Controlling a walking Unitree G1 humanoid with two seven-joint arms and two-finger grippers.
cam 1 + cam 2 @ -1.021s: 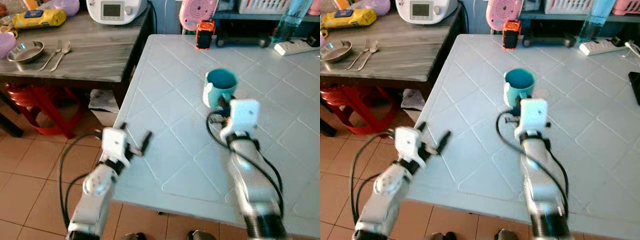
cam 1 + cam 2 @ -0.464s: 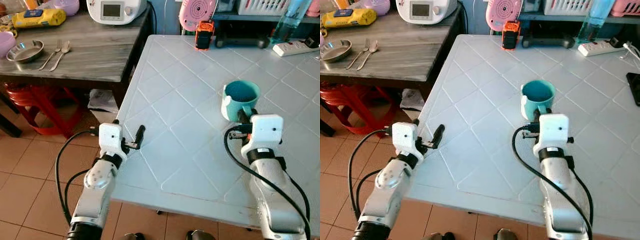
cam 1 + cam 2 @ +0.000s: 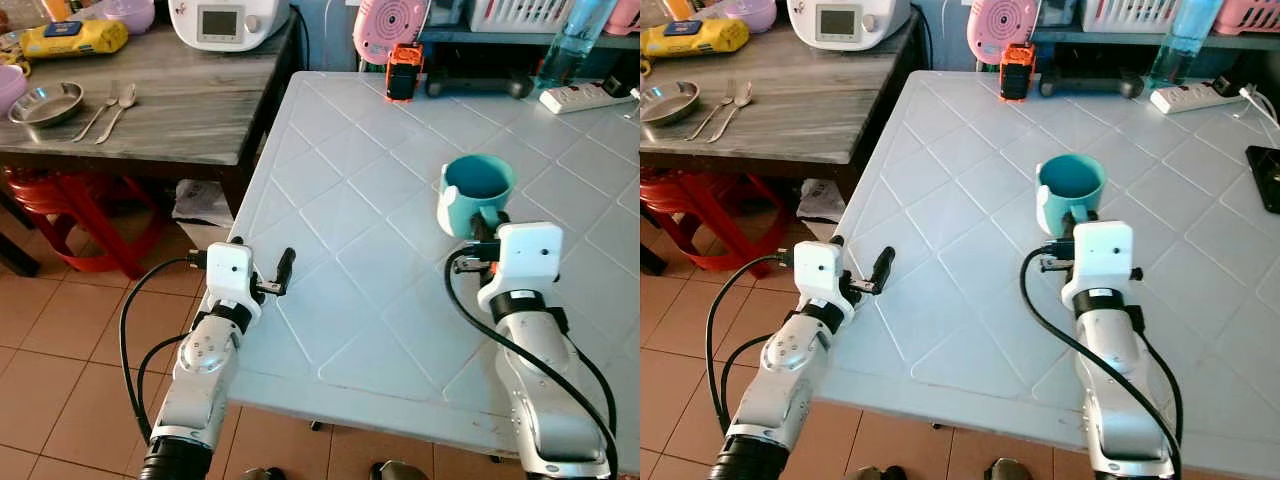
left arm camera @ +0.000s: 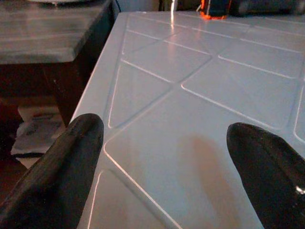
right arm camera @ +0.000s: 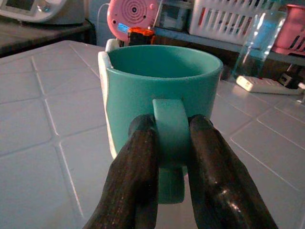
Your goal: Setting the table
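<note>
The hard, smooth green cup point(image 3: 476, 192) is held right of middle above the white worktop point(image 3: 350, 200), its handle pinched by the right end effector point(image 5: 172, 138); it looks light but could slip; the left end effector point(image 4: 167, 157) is spread wide, holding nothing.

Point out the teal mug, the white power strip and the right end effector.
Teal ceramic mug point(image 3: 478, 195), left eye view, on its outer wall.
White power strip point(image 3: 588, 97), left eye view, mid-body.
Right end effector point(image 5: 172, 143), right wrist view, between fingertips, clamped on the mug's handle.

Two silver arms w/ white boxy wrist modules, looped black cables, long black, seemingly glossy fingers point(image 5: 138, 176).
</note>
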